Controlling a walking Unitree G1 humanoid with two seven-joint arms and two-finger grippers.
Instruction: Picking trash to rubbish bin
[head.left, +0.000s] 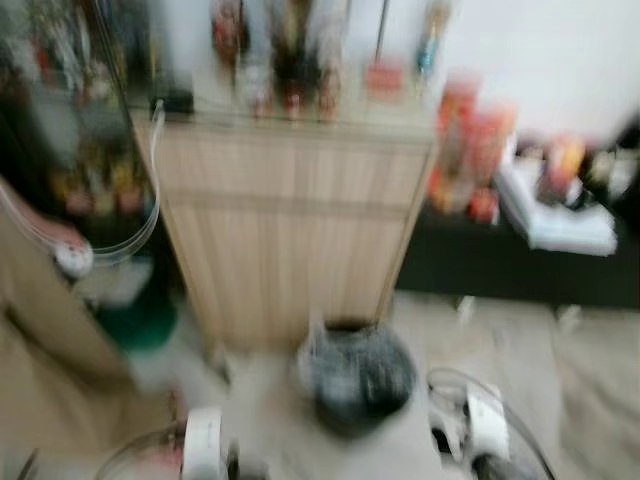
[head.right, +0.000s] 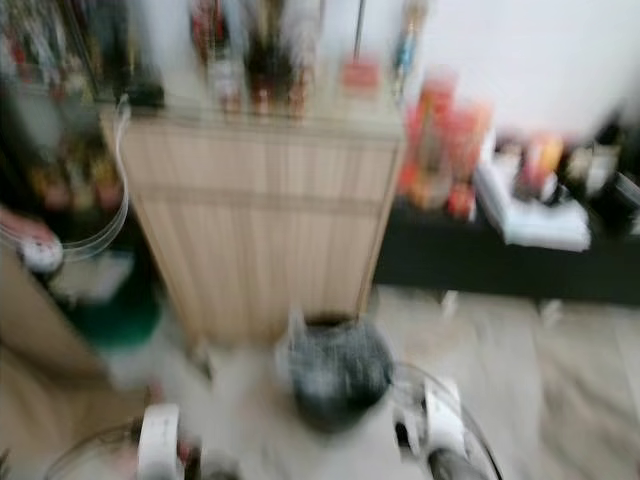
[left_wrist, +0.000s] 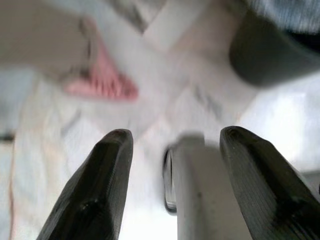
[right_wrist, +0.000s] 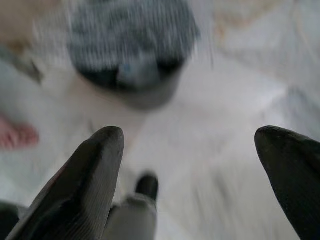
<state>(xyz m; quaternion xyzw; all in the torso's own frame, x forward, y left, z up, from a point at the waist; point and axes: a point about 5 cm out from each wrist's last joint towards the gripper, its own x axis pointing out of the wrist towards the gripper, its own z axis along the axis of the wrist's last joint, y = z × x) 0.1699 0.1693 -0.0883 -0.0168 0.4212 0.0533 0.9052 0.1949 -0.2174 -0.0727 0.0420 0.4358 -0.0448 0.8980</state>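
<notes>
The picture is blurred by motion. A dark round rubbish bin (head.left: 355, 375) with a loose bag liner stands on the pale floor in front of a wooden cabinet (head.left: 290, 230). Both arms hang low at the bottom of the eye views, the left wrist (head.left: 200, 445) to the bin's left and the right wrist (head.left: 480, 430) to its right. My left gripper (left_wrist: 178, 134) is open above the floor with nothing between its fingers, the bin (left_wrist: 265, 55) off to one side. My right gripper (right_wrist: 190, 132) is open wide and holds nothing, with the bin (right_wrist: 132, 55) ahead of it.
A person's bare foot (left_wrist: 105, 82) rests on the floor close to the bin. A low black bench (head.left: 520, 265) with boxes and clutter runs along the right wall. A green object (head.left: 140, 320) and a white cable (head.left: 150, 215) lie left of the cabinet.
</notes>
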